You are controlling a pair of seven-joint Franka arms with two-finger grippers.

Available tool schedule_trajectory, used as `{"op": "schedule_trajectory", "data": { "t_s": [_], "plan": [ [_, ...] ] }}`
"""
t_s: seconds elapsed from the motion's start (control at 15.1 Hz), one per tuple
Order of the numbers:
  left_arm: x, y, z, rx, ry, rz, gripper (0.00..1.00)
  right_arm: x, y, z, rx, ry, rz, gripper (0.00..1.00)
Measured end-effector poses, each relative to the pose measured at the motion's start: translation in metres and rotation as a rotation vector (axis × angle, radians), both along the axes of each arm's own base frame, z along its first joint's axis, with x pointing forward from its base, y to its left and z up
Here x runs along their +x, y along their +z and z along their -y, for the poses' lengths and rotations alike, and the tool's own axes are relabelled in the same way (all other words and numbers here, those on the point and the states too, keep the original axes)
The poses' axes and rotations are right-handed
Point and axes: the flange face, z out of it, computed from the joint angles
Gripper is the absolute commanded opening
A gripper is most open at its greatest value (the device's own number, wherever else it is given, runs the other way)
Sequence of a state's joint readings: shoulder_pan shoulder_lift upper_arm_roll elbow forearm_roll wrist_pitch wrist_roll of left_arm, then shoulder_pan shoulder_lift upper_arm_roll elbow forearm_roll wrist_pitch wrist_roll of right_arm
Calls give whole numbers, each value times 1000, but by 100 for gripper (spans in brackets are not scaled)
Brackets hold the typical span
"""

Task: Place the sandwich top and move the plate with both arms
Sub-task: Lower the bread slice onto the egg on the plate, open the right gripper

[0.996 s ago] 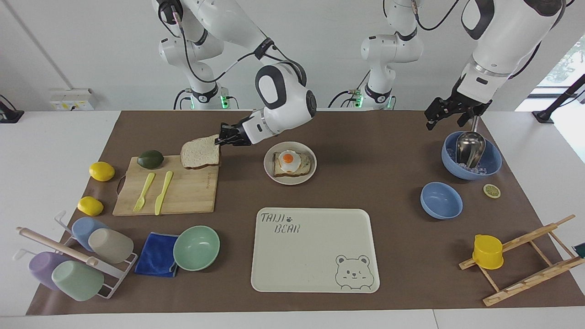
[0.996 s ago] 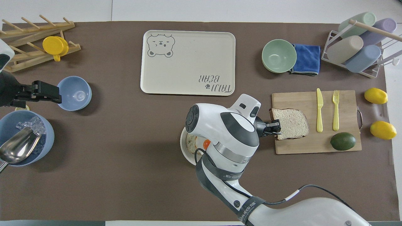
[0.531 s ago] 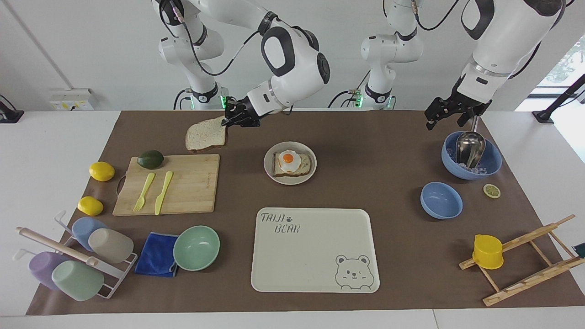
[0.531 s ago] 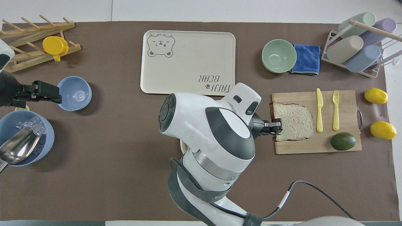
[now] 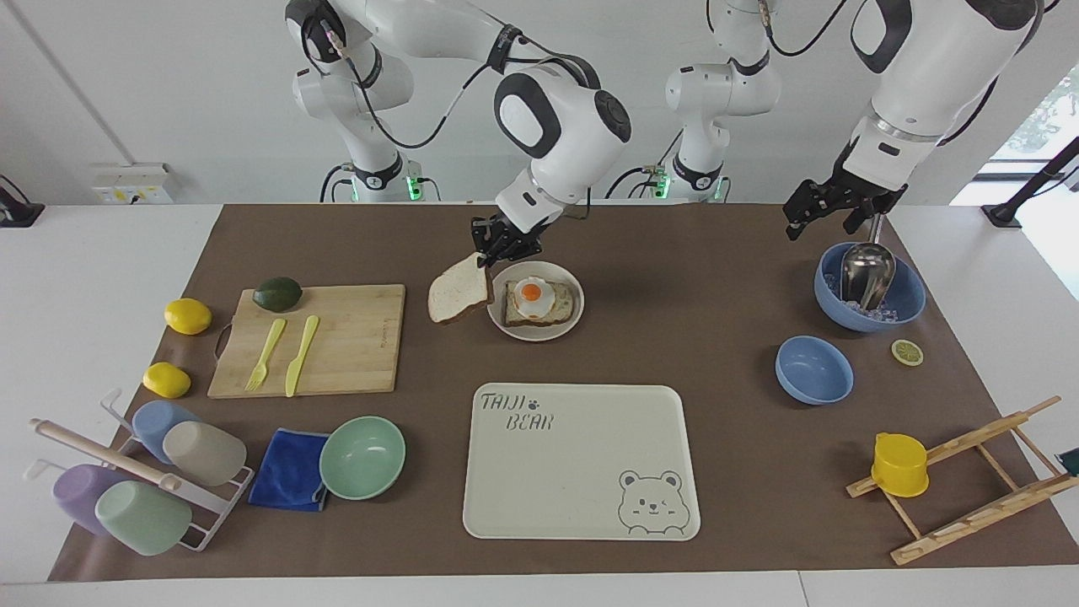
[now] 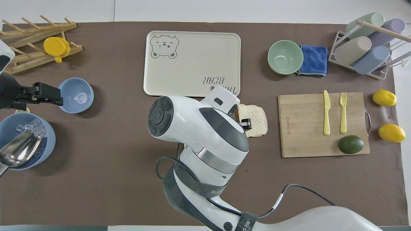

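One sandwich top (image 5: 459, 296) hangs from the clamped right gripper (image 5: 496, 249), beside one plate (image 5: 566, 324) holding egg toast (image 5: 539, 303); left gripper (image 5: 822, 208) waits wide.

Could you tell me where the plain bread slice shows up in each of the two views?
Facing view: the bread slice hangs just left of centre, held by the right end effector beside the plate.
Overhead view: the slice lies right of centre, partly under the right arm.
Shared landmark: the cutting board, toward the right arm's end of the table.
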State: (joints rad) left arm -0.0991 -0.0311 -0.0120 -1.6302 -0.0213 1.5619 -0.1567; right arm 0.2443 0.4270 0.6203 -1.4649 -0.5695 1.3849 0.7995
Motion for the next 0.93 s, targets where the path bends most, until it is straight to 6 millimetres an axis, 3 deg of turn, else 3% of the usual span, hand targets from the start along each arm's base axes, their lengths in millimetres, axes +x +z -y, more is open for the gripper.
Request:
{"op": "schedule_trajectory", "data": {
  "t_s": [0.33, 0.93],
  "plan": [
    [0, 0, 0, 0, 0, 0, 100, -18, -53, -56, 76, -5, 27, 0],
    [0, 0, 0, 0, 0, 0, 100, -26, -57, -76, 189, -22, -5, 0]
  ]
}}
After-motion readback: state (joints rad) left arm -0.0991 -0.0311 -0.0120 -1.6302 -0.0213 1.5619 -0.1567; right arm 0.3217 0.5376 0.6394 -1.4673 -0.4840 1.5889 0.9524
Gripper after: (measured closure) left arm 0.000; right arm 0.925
